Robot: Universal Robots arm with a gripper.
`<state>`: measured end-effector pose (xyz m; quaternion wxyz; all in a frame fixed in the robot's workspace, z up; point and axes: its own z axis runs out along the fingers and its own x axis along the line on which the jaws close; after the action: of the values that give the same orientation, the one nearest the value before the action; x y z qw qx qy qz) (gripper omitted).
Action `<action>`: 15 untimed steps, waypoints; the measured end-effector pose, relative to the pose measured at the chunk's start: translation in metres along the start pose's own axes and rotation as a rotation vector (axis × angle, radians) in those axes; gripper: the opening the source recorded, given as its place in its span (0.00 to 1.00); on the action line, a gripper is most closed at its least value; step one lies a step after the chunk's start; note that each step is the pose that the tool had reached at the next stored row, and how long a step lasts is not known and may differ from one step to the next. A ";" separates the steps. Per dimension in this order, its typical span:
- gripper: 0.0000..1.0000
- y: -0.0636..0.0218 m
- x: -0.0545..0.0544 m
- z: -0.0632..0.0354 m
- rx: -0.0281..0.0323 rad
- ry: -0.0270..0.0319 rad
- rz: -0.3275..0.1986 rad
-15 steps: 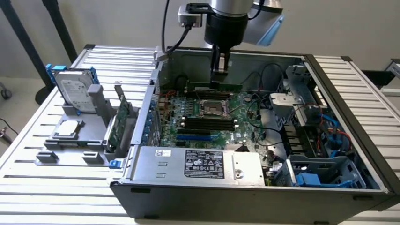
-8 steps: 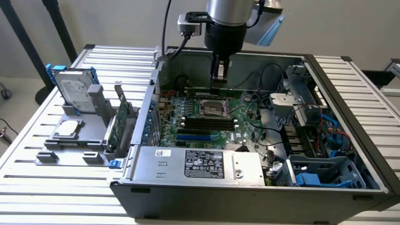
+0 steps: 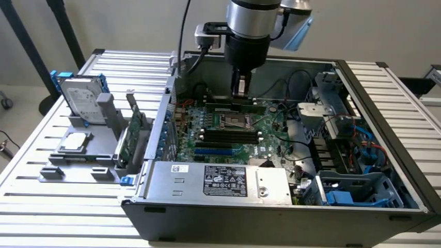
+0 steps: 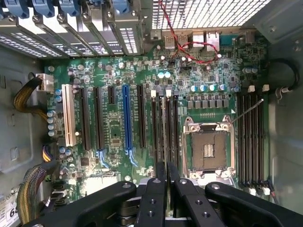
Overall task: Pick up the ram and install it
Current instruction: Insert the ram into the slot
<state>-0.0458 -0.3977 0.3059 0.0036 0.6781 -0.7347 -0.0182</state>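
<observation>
The gripper point(image 3: 239, 95) clenched on the ram point(image 3: 224, 109), edge-on between its fingertips, low at the motherboard point(image 4: 113, 137)

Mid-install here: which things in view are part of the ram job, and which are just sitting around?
In the job: the ram, clamped in the gripper; memory slots below it.
Lying about: hard drive, expansion card, power supply.

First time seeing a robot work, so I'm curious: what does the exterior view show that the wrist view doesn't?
The exterior view adds the robot arm, the hard drive standing outside the case and the labelled metal box. The wrist view adds the white slot and brown cable bundle. Both share the processor socket and the jaws shut on the ram.
</observation>
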 end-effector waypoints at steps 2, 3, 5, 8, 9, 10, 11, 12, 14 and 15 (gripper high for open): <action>0.13 -0.0002 0.001 0.0036 0.0001 0.0000 0.005; 0.13 -0.0002 0.002 0.0054 0.0002 0.0000 0.006; 0.13 -0.0004 0.003 0.0091 0.0002 -0.0001 0.006; 0.13 -0.0007 0.004 0.0145 0.0002 0.0000 0.006; 0.13 -0.0008 0.004 0.0163 0.0002 0.0000 0.006; 0.13 -0.0008 0.005 0.0181 0.0002 -0.0001 0.006; 0.13 -0.0009 0.005 0.0199 0.0002 -0.0001 0.007; 0.13 -0.0009 0.005 0.0218 0.0002 0.0001 0.007; 0.13 -0.0011 0.006 0.0253 0.0002 0.0009 0.007; 0.13 -0.0012 0.006 0.0272 0.0003 0.0015 0.007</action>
<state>-0.0459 -0.4032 0.2786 0.0041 0.6757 -0.7370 -0.0176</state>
